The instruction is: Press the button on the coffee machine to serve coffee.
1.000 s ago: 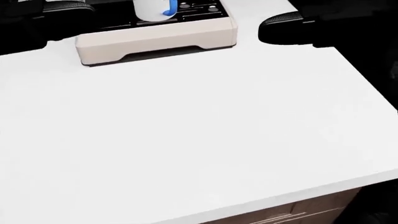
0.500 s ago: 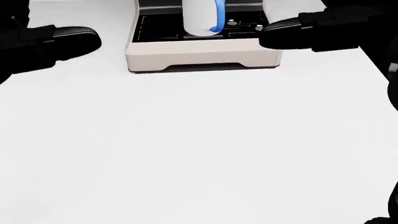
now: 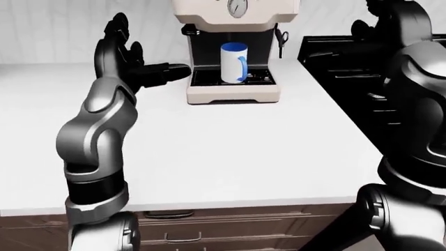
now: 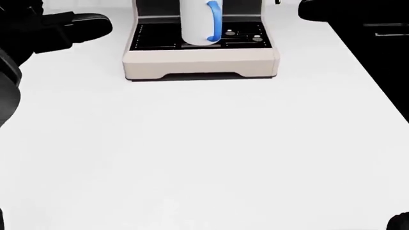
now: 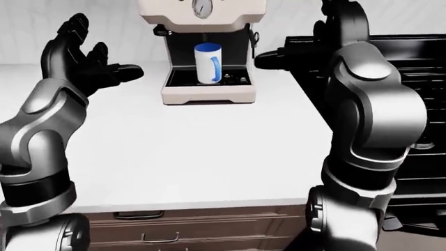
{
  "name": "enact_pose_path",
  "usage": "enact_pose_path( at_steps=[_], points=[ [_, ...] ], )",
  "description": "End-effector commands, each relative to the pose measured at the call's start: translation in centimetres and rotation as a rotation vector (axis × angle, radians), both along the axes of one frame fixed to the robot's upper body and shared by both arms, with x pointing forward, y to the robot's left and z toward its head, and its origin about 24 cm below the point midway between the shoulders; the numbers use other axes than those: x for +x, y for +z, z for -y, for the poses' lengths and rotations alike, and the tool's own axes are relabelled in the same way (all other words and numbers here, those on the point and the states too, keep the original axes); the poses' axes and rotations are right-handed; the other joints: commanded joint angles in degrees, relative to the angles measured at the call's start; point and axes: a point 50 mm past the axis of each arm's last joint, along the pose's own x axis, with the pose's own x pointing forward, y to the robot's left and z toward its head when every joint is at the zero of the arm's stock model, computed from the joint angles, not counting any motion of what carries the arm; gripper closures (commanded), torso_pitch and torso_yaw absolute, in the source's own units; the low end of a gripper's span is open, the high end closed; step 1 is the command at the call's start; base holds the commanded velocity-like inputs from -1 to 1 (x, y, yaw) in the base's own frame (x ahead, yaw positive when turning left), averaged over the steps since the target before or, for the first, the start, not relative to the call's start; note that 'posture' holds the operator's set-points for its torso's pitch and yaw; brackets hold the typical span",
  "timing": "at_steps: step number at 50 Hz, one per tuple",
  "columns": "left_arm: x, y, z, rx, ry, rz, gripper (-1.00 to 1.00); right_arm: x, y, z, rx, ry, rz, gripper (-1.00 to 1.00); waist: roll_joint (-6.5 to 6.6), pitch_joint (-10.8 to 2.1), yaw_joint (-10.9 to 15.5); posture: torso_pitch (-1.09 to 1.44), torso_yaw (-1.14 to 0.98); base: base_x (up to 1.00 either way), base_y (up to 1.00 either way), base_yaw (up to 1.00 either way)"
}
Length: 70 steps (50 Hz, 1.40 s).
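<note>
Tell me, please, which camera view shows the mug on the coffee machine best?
The left-eye view: the white mug with its blue handle stands whole on the coffee machine drip tray. The right-eye view also shows it whole, slightly smaller. The head view crops its top.

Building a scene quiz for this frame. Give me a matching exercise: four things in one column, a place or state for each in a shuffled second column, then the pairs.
Things
1. mug
2. coffee machine
3. left hand
4. right hand

Places or states
A. open, raised left of the machine in the right-eye view
B. cream body, round gauge on top, on the white counter
C. white with blue handle, on the drip tray
D. raised right of the machine, over the black stove

Pairs: 1-C, 2-B, 3-A, 4-D
</note>
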Motion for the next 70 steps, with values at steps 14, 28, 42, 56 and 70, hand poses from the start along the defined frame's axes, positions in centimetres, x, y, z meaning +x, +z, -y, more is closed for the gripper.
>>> enact_pose_path(
  at_steps=[14,28,42,56,70],
  points=[
    [-0.4,1.4,-0.9,-0.003,0.035,0.072,-1.00,0.0,1.0,-0.5,-0.012,0.022,0.070,-1.00,3.48,-0.71,-0.7,0.00,0.00,0.08,0.00,0.00],
    [-0.1,1.9,-1.0,-0.001,0.044,0.071,-1.00,0.0,0.5,-0.3,-0.004,0.015,0.061,-1.00,-0.61,-0.73,0.1,0.00,0.00,0.14,0.00,0.00],
    [0.0,1.7,-1.0,0.000,0.045,0.068,-1.00,0.2,0.0,-0.2,-0.004,0.015,0.051,-1.00,5.46,-0.84,0.2,0.00,0.00,0.14,0.00,0.00],
    [-0.1,1.8,-1.0,-0.001,0.045,0.067,-1.00,0.1,0.0,-0.1,-0.004,0.013,0.045,-1.00,-0.03,-0.82,0.6,0.00,0.00,0.13,0.00,0.00],
    [0.0,1.8,-1.0,-0.004,0.045,0.068,-1.00,0.2,0.0,-0.1,-0.006,0.014,0.044,-1.00,6.46,-0.30,-0.4,0.00,0.00,0.14,0.00,0.00]
  ],
)
